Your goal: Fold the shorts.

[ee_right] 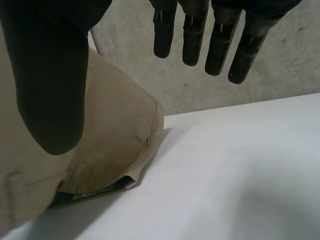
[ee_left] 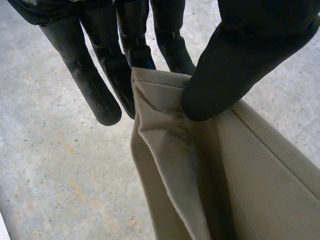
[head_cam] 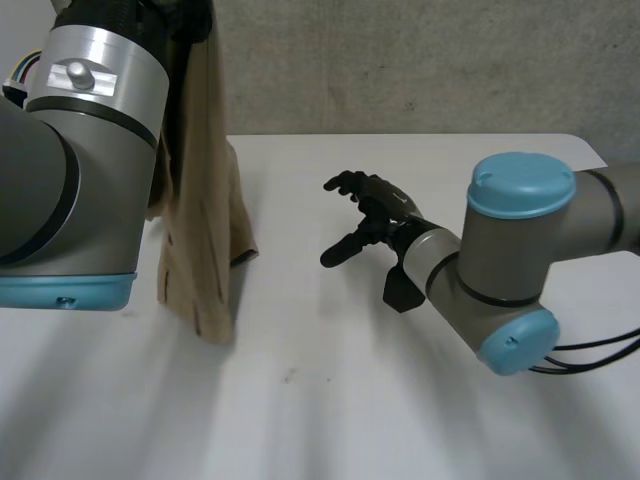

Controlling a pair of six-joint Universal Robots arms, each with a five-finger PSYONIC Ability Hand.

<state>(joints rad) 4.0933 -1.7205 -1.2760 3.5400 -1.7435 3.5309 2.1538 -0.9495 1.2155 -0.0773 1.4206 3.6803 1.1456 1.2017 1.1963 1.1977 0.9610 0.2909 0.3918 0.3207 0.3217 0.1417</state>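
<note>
— Where are the shorts (head_cam: 205,250)?
— Over the left side of the table (head_cam: 400,420), hanging upright in long folds.
— What do they look like?
— Tan, ribbed cloth. The lower end touches the table, and a dark-lined opening curls outward there.

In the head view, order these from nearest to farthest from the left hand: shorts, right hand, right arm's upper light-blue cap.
1. Shorts, pinched by the left hand itself, hanging at the table's left.
2. Right hand, open, near the table's middle.
3. Upper light-blue cap, farther right on the right arm.
</note>
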